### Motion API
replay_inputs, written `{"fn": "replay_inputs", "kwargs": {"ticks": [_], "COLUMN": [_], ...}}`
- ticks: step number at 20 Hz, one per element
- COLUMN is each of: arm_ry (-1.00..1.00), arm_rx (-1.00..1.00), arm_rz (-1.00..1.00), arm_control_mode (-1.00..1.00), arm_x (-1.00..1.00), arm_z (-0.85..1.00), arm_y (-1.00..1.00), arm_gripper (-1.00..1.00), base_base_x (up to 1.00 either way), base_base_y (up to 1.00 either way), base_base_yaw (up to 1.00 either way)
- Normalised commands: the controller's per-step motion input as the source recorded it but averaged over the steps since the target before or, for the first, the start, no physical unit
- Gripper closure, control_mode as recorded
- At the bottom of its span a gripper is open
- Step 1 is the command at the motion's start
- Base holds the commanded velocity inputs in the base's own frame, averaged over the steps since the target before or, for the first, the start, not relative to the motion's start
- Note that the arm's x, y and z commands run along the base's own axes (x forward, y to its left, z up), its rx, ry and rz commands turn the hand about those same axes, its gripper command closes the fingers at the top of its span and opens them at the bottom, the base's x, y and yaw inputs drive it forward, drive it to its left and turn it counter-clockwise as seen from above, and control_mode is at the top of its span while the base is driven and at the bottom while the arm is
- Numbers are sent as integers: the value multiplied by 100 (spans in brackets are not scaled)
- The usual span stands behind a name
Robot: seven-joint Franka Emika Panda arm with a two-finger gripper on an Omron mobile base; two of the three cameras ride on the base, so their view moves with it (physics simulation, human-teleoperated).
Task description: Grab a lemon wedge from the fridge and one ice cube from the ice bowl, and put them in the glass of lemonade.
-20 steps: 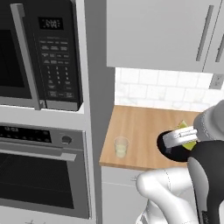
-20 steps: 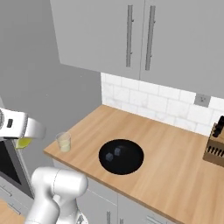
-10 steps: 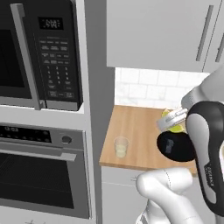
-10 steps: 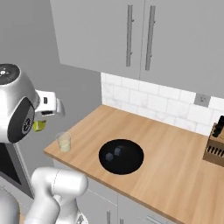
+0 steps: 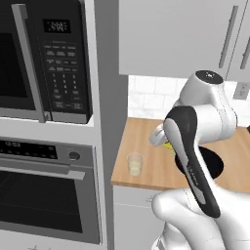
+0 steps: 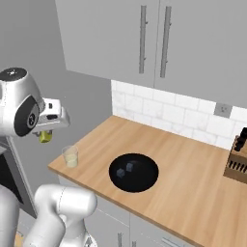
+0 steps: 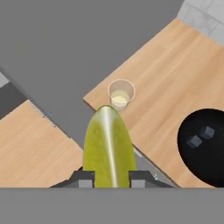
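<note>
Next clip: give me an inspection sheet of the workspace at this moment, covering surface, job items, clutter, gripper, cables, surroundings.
Surface: wooden counter.
Job's things: lemon wedge clamped in the gripper, above and short of the glass of lemonade, which stands upright near the counter's corner; black ice bowl holds two cubes.
Clutter: knife block at the far end.
Grippers: gripper shut on the wedge.
Cables: nothing seen.
Surroundings: microwave over a wall oven, grey upper cabinets, white tile backsplash, wall outlet.

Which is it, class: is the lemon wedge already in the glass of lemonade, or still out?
Out. The gripper holds the lemon wedge above the counter; the glass of lemonade stands apart.
</note>
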Motion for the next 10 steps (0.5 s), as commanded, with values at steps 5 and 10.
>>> {"fn": "replay_inputs", "kwargs": {"ticks": [5, 10], "arm_ry": [-1, 7], "arm_rx": [-1, 0], "arm_rz": [6, 7], "arm_control_mode": [-100, -100], "arm_x": [63, 51], "arm_z": [-81, -2], "arm_y": [17, 0], "arm_gripper": [100, 100], "base_base_x": [0, 0], "base_base_y": [0, 0], "base_base_yaw": [0, 0]}}
